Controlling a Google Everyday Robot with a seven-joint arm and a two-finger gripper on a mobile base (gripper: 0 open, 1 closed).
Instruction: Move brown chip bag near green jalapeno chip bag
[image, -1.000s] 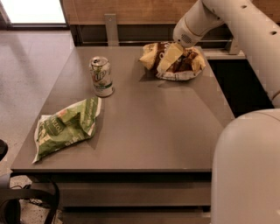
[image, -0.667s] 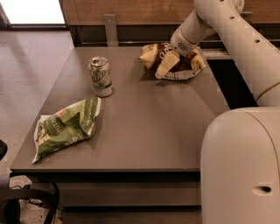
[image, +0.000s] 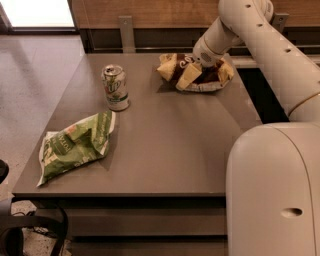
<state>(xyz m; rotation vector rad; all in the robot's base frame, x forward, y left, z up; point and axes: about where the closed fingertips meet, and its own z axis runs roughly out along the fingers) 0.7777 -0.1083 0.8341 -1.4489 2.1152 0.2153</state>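
View across a grey-brown desk (image: 165, 145) with one robot arm at work. The white arm (image: 270, 40) enters from the right. Its upper link rises from the robot's rounded body (image: 275, 190) in the near right corner and slopes up and leftward to a bend at the far right. From that bend the forearm angles down and to the left, ending at the hand (image: 199, 59).

The hand is down over the middle of the brown chip bag (image: 190, 75), its fingers astride the crumpled foil. The hand is still apart and closing, not yet clamped on the bag.

The brown chip bag lies at the far right of the desk, its yellow ends folded upward and its pale underside showing along the near edge.

The green jalapeno chip bag (image: 75, 145) lies flat at the near left of the desk, well apart from the brown bag.

A green-and-white soda can (image: 115, 87) stands upright between the two bags, just beyond the green bag's far corner.
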